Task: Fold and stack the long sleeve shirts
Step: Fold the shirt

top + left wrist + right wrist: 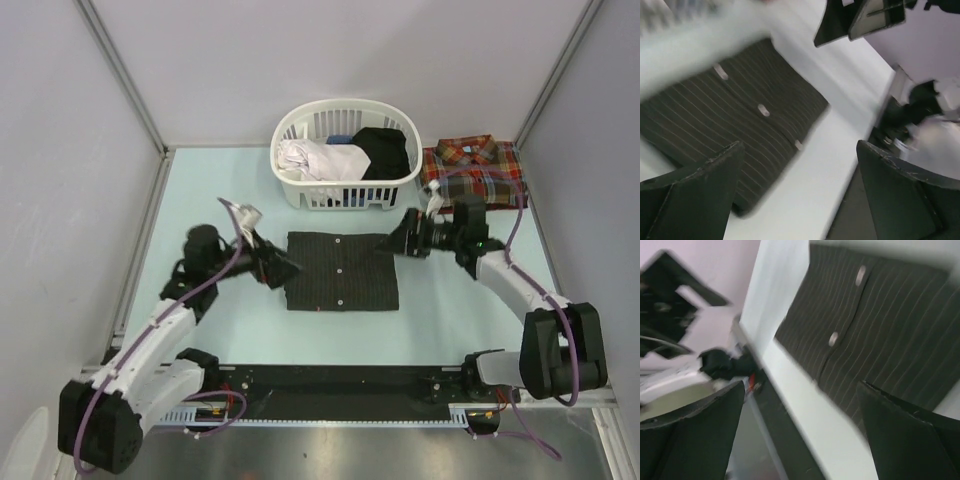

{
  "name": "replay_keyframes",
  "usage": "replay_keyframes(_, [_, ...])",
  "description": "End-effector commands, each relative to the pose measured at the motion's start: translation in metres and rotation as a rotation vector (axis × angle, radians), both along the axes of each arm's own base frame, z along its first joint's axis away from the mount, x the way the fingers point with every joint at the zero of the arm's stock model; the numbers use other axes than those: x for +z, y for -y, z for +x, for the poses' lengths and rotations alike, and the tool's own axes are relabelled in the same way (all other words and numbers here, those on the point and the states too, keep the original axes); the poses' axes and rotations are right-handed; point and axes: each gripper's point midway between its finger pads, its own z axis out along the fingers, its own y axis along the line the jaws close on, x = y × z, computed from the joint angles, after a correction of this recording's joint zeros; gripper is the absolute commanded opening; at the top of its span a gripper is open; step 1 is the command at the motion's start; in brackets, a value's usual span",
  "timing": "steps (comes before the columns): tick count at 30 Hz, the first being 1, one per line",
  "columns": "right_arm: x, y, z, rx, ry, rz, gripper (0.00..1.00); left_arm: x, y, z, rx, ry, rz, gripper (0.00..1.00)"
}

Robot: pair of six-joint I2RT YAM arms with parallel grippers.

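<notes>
Both wrist views are blurred, and the contents of the basket (pixel 345 104) are made out only as white, blue and black cloth. The black shirt (pixel 341 271) is folded into a flat rectangle, pinstripes and buttons up, at the middle of the surface (pixel 450 310). The plaid shirt (pixel 478 170) is laid folded at the far right, beside the basket. The left pincer (pixel 283 268) and right pincer (pixel 400 240) are spread apart at the black shirt's sides, nothing gripped. The pale blue surface is walled in grey.

The pinstriped shirt (pixel 341 270) is laid folded flat at the table's centre. The plaid shirt (pixel 474 171) is folded at the far right.
</notes>
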Motion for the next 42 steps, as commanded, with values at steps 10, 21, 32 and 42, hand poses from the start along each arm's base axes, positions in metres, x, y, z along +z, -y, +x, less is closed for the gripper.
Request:
replay_keyframes(10, [-0.076, -0.081, -0.09, 0.246, -0.348, 0.158, 0.99, -0.121, 0.064, -0.042, -0.085, -0.579, -0.193, 0.96])
replay_keyframes(21, [-0.133, -0.022, -0.04, 0.146, -0.454, 0.138, 1.0, -0.171, 0.007, -0.019, -0.009, -0.702, -0.165, 0.91])
replay_keyframes(32, [-0.073, -0.061, 0.041, 0.1, -0.253, 0.2, 0.44, -0.092, 0.048, 0.032, -0.133, -0.415, -0.209, 0.84])
replay_keyframes(42, [-0.167, -0.04, 0.092, 0.04, -0.29, 0.033, 0.33, -0.185, 0.022, 0.121, 0.181, -0.699, -0.29, 0.83])
